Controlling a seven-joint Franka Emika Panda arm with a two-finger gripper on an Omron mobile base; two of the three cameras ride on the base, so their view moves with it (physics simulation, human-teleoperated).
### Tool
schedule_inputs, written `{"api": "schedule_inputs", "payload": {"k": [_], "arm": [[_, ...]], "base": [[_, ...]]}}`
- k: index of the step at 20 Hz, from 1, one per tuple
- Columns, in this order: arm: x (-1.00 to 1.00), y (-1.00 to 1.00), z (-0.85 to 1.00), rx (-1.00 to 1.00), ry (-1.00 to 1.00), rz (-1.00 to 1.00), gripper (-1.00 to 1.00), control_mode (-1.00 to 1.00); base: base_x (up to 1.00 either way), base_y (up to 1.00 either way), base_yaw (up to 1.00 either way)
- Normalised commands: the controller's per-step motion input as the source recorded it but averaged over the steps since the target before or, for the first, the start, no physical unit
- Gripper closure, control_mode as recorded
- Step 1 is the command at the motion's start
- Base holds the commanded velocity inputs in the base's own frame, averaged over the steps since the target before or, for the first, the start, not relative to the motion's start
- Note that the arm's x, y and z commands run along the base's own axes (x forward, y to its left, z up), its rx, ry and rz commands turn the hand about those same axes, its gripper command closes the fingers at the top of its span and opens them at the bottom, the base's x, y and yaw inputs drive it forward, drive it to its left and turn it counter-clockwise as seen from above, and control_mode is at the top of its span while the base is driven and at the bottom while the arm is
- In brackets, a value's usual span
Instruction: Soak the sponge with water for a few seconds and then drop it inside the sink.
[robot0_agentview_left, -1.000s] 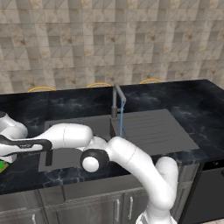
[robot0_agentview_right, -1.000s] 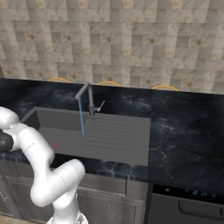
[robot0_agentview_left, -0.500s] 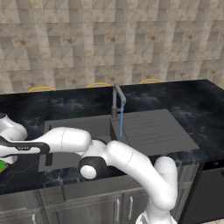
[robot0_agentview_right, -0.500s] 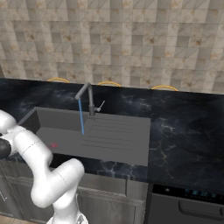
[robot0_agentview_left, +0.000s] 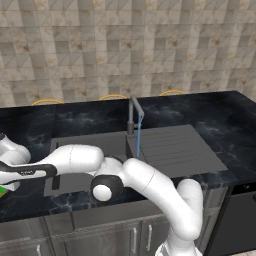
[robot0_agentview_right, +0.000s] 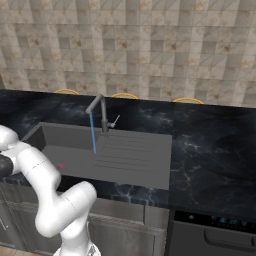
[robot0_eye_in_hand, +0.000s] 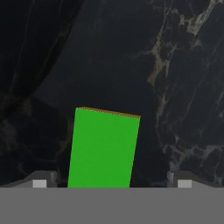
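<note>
1. Since the earlier left base picture, the white arm's forearm and hand sit lower and further toward the left edge of the frame; the tap, stream and basin are where they were.
2. In the hand view, the small rectangular sponge (robot0_eye_in_hand: 104, 148) shows its bright green face, with a thin yellow-orange edge along its top, in the lower middle of the frame.
3. It lies flat on the black marbled worktop (robot0_eye_in_hand: 131, 57), slightly tilted in the frame.
4. The end effector (robot0_eye_in_hand: 111, 183) has its jaws spread wide, one small light grey fingertip (robot0_eye_in_hand: 40, 182) at the lower left of the hand view and the other at the lower right.
5. The sponge sits between the two tips, nearer the left one, and neither tip touches it; nothing is gripped.
6. In the left base view a sliver of the sponge's green (robot0_agentview_left: 2, 190) shows at the far left edge, just below the hand, well apart from the basin.
7. The large dark grey rectangular sink (robot0_agentview_left: 172, 150) with its ribbed drainboard wing is recessed in the worktop at the middle of that view; in the right base view a small red spot (robot0_agentview_right: 62, 166) lies on its floor.
8. A dark grey tap (robot0_agentview_left: 133, 114) stands at the back rim of the sink.
9. A thin, straight, light-blue stream of water (robot0_agentview_left: 138, 137) falls from its spout into the basin; the right base view shows the same stream (robot0_agentview_right: 93, 134) left of centre.
</note>
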Motion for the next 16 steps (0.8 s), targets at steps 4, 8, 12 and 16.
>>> {"api": "schedule_inputs", "payload": {"k": [4,8,12,16], "arm": [[0.00,0.01,0.00,0.00,0.00,0.00,-1.00,-1.00],[0.00,0.01,0.00,0.00,0.00,0.00,-1.00,-1.00],[0.02,0.08,0.00,-0.01,0.02,0.00,-1.00,-1.00],[0.03,0.16,0.00,-0.06,0.05,-0.01,-1.00,-1.00]], "base": [[0.00,0.00,0.00],[0.00,0.00,0.00],[0.00,0.00,0.00],[0.00,0.00,0.00]]}}
